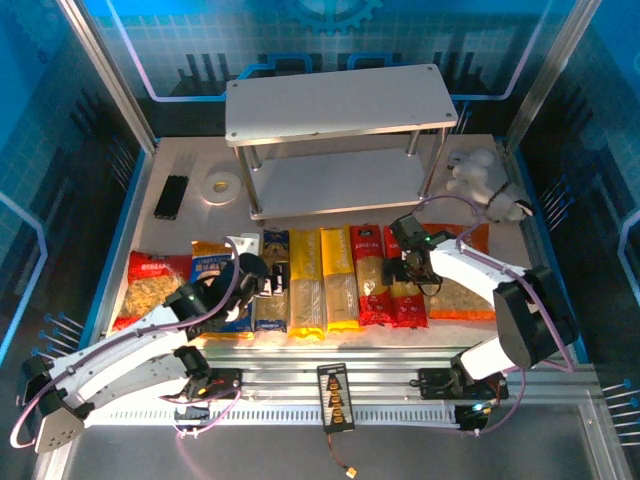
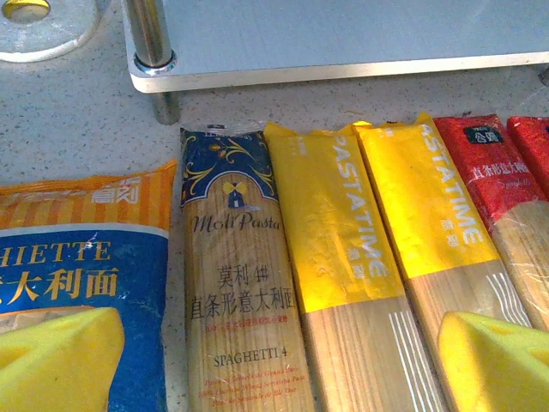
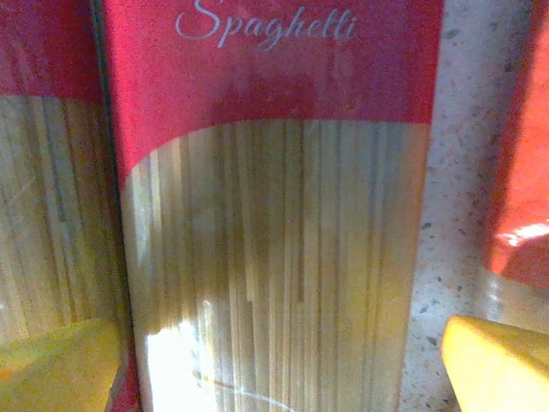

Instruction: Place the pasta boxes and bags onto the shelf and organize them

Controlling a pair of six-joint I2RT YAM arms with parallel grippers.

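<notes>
Speckled pale worktop (image 1: 190, 160) inside blue walls carries everything, and we take the two-tier shelf of white boards on metal posts (image 1: 340, 100) as our landmark. The long spaghetti packs lie in a row just in front of the shelf, side by side, each with its long axis pointing toward it; none is on the shelf yet.

Our right hand (image 3: 279, 369) hovers low over the red spaghetti pack with a clear window (image 3: 274, 215). Its yellow fingertips (image 3: 502, 365) are spread wide across the pack's narrow width, and it holds nothing.

Our left hand (image 2: 274, 365), equally wide and empty, hangs over the dark blue spaghetti pack (image 2: 236, 283) and the yellow spaghetti pack (image 2: 343, 275) touching it, so it straddles two packs.

We judge the right hand better placed. It need only drop straight down, close across the width, and carry the pack forward to the shelf. The left hand should first shift sideways to centre on the blue pack.
</notes>
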